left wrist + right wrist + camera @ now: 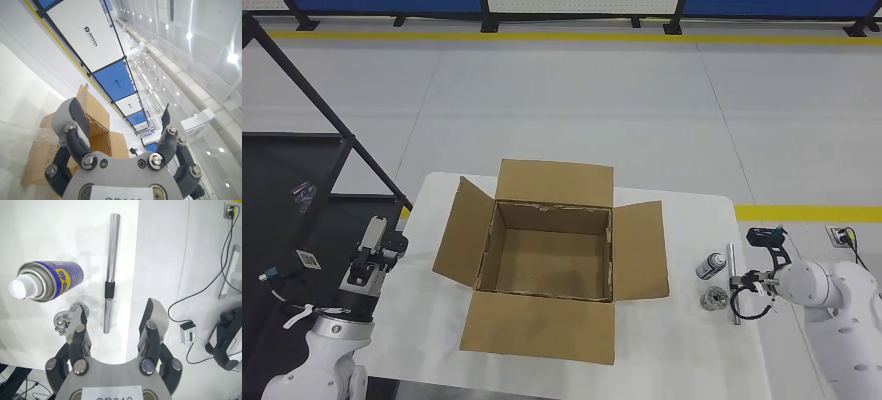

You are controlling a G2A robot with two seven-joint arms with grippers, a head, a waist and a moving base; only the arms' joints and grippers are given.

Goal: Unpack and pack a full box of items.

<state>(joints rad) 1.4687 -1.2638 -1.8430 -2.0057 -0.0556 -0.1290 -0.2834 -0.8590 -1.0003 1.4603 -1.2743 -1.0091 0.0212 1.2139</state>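
Three items, spray can [709, 265], metal rod [732, 281] and metal fitting [713, 297], sit on the surface [682, 215] right of the empty open box [539, 328]: unpacking looks done, packing is left. Left pincer [120, 103] and right pincer [115, 304] are wide open, empty.

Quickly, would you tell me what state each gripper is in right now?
Left gripper: open, holding nothing.
Right gripper: open, holding nothing.

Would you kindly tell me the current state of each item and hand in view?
box: open, flaps spread, empty
spray can: upright, capped
metal rod: lying flat on the table
metal fitting: resting on the table
left hand: open, empty
right hand: open, empty
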